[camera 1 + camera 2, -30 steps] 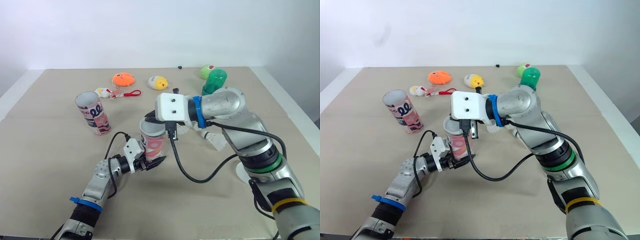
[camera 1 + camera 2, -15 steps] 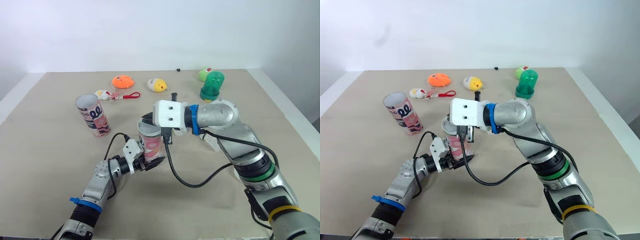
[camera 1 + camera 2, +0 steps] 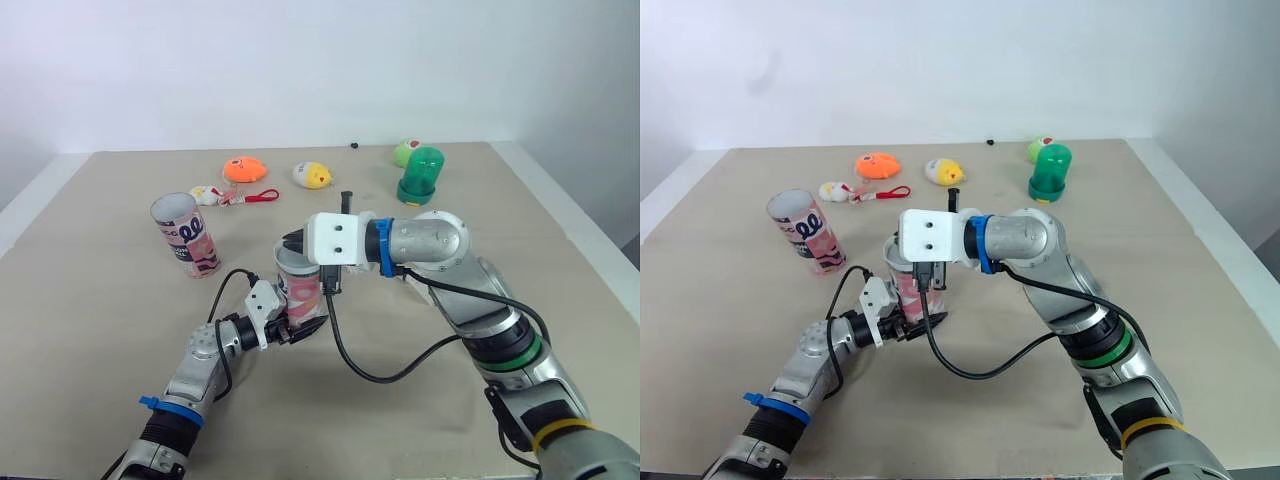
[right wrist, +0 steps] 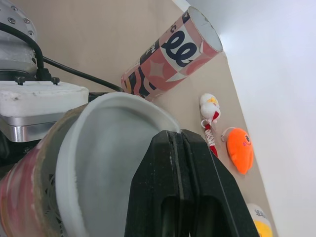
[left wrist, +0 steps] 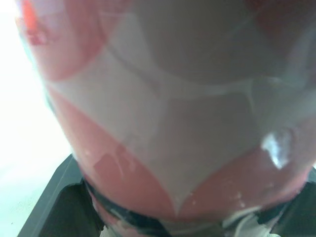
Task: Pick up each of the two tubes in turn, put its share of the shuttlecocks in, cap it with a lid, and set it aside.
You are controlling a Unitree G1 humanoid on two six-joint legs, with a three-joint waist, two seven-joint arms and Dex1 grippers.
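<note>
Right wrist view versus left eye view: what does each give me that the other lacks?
Right wrist view: a look at the white lid lying over the held tube's mouth, with the right claw shut at its rim. Left eye view: the left claw gripping that tube's base, plus the green dome farther back. Shared: the second tube and the orange toy.

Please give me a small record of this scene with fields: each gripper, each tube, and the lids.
left gripper: fingers shut on held tube, near its base
right gripper: fingers shut, at the white lid on the held tube's mouth
second tube: stands open on the table, apart, to the robot's left
lids: neither tube capped yet
</note>
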